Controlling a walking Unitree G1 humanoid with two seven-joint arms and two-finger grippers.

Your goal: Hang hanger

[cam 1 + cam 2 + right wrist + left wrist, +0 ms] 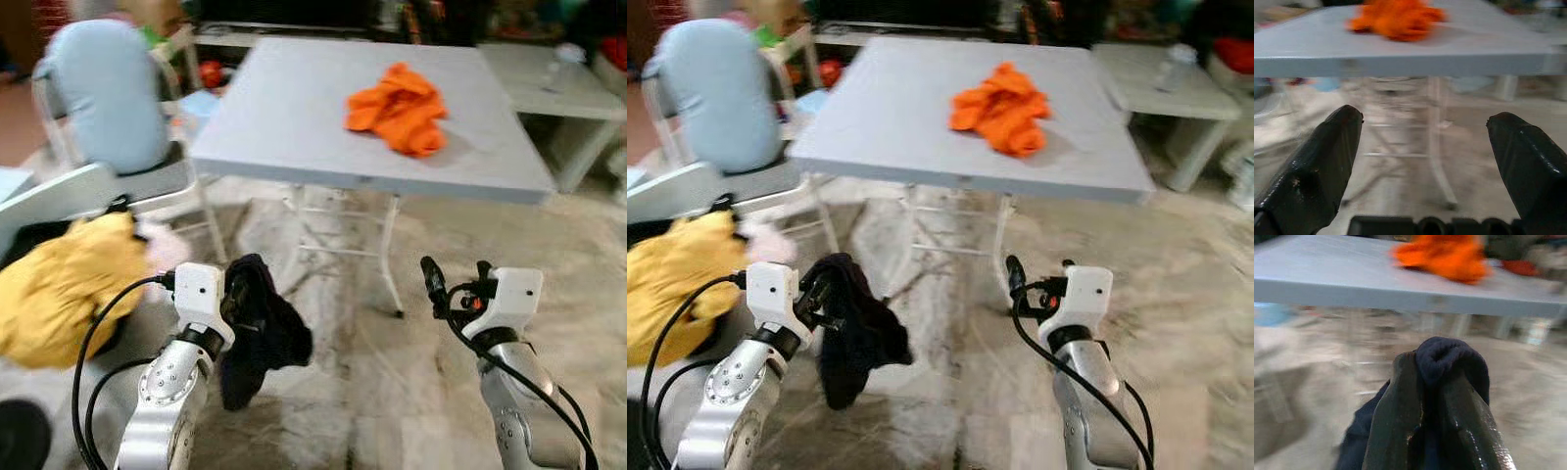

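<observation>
The left gripper [238,294] is clamped tight on a dark garment [260,338], which droops straight down below the fingers, its long axis near vertical, well clear of the floor. In the left wrist view the cloth bunches over the closed fingertips [1400,396], so the hold looks secure. The right gripper [456,279] rides at about the same height, fingers spread wide with nothing between them. No hanger can be made out anywhere in these frames, so the thing to be hung cannot be placed; all the robot carries is the dark garment. Straight ahead of both grippers and above them sits the grey table [294,117], with an orange cloth [397,108] lying on its top, a little nearer the right gripper's line than the left's. Off beyond the left gripper, a yellow bundle [69,289] rests beside a chair [147,186]. My read: the free right arm is the one available to reach, and the loaded left must keep its load hanging clear.
</observation>
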